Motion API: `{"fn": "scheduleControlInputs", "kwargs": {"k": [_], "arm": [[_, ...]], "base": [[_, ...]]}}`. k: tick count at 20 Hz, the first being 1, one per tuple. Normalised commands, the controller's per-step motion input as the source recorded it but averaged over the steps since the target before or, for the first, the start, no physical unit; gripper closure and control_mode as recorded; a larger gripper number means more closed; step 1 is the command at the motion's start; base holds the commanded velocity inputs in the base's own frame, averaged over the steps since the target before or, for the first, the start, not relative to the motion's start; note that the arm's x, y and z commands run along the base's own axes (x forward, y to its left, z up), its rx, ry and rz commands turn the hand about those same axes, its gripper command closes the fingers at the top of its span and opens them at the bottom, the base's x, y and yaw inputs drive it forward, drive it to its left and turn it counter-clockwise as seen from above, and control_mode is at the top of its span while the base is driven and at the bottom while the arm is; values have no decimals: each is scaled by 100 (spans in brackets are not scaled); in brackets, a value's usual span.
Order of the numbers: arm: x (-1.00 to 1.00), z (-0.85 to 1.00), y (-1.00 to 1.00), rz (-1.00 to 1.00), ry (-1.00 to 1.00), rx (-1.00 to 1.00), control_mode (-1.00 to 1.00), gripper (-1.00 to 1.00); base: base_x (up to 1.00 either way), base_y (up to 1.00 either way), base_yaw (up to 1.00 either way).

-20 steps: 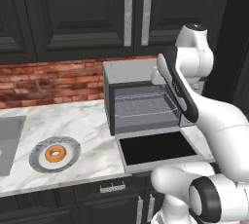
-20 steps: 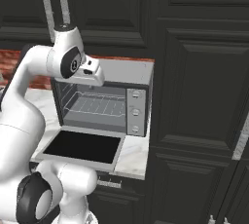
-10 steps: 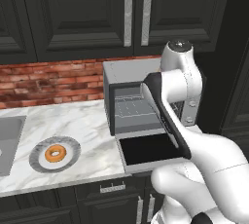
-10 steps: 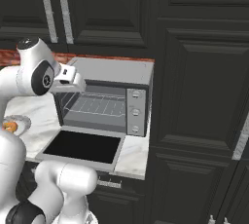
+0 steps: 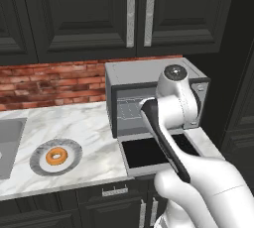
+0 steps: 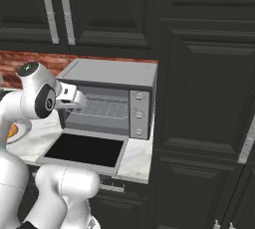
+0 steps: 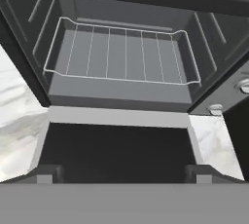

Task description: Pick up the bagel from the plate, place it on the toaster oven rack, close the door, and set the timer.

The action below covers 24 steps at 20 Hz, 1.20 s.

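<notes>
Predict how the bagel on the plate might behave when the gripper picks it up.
The bagel is a small ring lying flat on the plate, so it probably won't roll until tipped on edge. It looks light for its size. Its rounded sides may slip between the fingers unless squeezed across the middle.

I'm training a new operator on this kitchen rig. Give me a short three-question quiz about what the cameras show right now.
1. True or false: the bagel lies on the plate.
2. The door of the toaster oven is: A) shut, B) dropped open and flat, C) half raised.
3. Fill in: the rack inside the oven holds ____.

Key
1. True. It sits on the plate on the counter, left of the oven.
2. B. It lies flat in front of the cavity.
3. Nothing. The wire grid is bare, and the open gripper holds nothing either.
</notes>
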Motion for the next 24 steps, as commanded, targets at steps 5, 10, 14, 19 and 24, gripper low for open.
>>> {"fn": "scheduleControlInputs", "kwargs": {"k": [5, 10, 14, 19, 24], "arm": [[54, -30, 1, 0, 0, 0, -100, -100], [68, -25, 0, 0, 0, 0, -100, -100], [56, -24, 1, 0, 0, 0, -100, -100], [47, -30, 2, 0, 0, 0, -100, -100], [36, -29, 0, 0, 0, 0, -100, -100]], "base": [[0, 0, 0], [0, 0, 0], [0, 0, 0], [0, 0, 0], [0, 0, 0]]}}
